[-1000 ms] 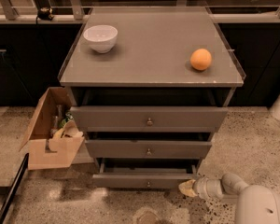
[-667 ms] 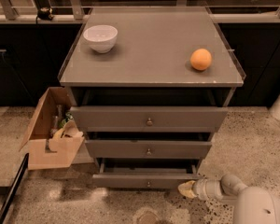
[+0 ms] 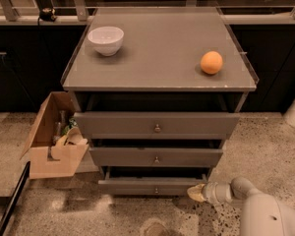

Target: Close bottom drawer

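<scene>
Three drawers sit under the bench (image 3: 157, 63). The bottom drawer (image 3: 152, 185), low in the middle of the frame, sticks out a little. Its front runs left to right. The gripper (image 3: 196, 192) is by the right end of that front, so the drawer lies to its left. The jaws are closed. The arm is cut off at the lower right.

The bottom drawer (image 3: 132, 186) is grey-brown, the bowl (image 3: 106, 39) white, the fruit (image 3: 211, 62) orange, the floor (image 3: 270, 146) speckled beige. The gripper (image 3: 194, 192), at the drawer's right corner, looks perhaps pale yellow.
</scene>
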`<state>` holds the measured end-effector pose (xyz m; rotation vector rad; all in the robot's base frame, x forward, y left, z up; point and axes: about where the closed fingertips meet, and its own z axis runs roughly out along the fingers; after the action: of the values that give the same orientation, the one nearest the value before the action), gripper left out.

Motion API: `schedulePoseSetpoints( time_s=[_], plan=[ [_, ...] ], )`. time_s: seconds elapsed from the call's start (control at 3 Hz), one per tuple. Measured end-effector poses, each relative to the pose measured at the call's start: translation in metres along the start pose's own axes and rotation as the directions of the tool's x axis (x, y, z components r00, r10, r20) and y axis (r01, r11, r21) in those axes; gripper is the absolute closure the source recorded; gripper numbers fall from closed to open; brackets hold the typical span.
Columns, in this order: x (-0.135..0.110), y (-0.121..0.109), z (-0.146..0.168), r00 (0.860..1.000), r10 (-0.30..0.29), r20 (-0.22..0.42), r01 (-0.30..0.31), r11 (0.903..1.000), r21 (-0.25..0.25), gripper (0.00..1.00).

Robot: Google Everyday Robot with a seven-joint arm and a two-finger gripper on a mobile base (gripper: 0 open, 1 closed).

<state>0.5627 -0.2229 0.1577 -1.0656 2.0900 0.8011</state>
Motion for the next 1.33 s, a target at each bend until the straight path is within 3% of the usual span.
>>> schedulePoseSetpoints(
  time_s=[0.33, 1.33],
  plan=[
    [-0.0096, -0.0175, -0.0023, 1.0, -0.021, -0.007, 0.021, 0.9997, 0.014, 0.82],
    [-0.0113, -0.015, -0.0016, 1.0, -0.028, -0.003, 0.028, 0.9994, 0.018, 0.12]
  ],
)
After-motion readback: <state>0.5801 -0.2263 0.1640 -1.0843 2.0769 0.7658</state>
